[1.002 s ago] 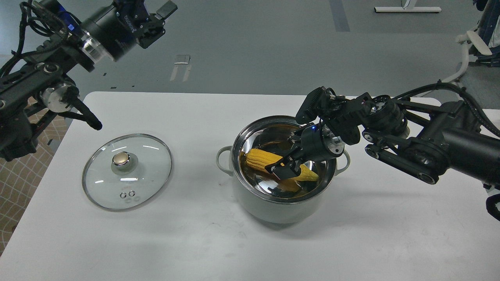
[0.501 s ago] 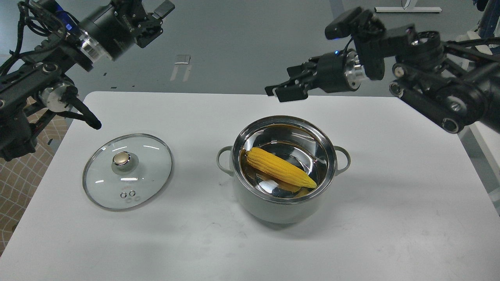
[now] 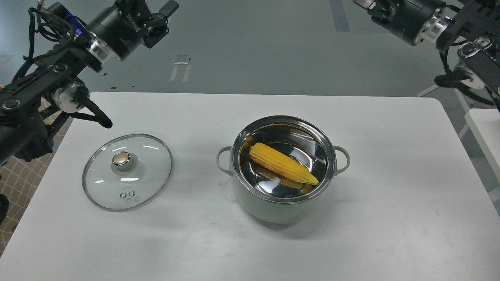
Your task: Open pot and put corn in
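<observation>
The pale grey-green pot [image 3: 269, 208] stands uncovered in the middle of the white table. The yellow ear of corn [image 3: 282, 168] lies slanted inside it on the shiny steel bottom, thick end to the back left. My left gripper [image 3: 163, 19] is raised at the top left, far from the pot, open and empty. My right arm is raised at the top right. Only the base of my right gripper [image 3: 371, 6] shows at the top edge, and its fingers run out of the frame.
The flat glass lid [image 3: 144, 164] with a gold knob lies on the table [image 3: 390, 195] left of the pot. A second white surface [image 3: 486, 128] shows at the right edge. The floor lies beyond the table's far edge.
My right gripper let go of the corn, rose out of the pot and drew back up to the top right. The corn stays in the pot. My left arm shifted only slightly.
</observation>
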